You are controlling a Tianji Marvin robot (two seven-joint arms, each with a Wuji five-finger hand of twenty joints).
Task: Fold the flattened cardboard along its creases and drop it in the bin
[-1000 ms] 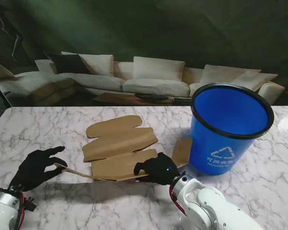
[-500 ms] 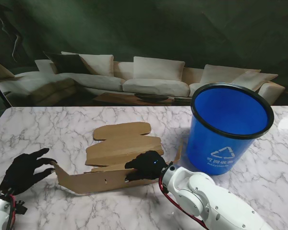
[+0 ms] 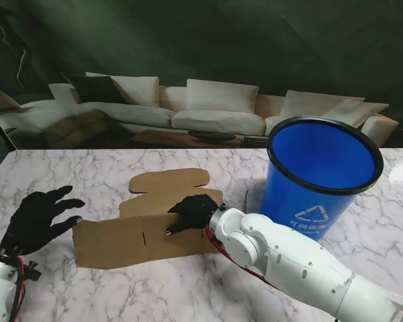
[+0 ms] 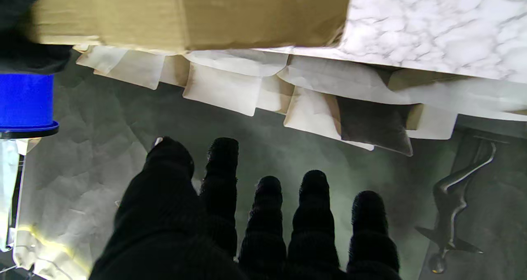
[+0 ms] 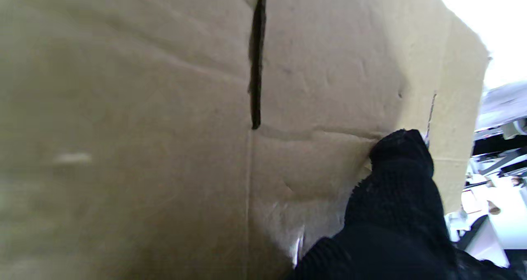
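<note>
The right hand (image 3: 191,211) presses curled fingers (image 5: 401,156) onto the creased brown cardboard (image 3: 144,238), folded over flat on the marble table (image 3: 67,171), blue bin (image 3: 319,178) just beyond, while the left hand (image 3: 37,218), spread and empty, hovers clear of the sheet's left edge.

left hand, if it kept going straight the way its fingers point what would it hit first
Probably the cardboard. The left hand is open, fingers spread toward the sheet's left edge, apart from it. Depth is unclear, so it might skim over it toward the right hand pressing on it.
</note>
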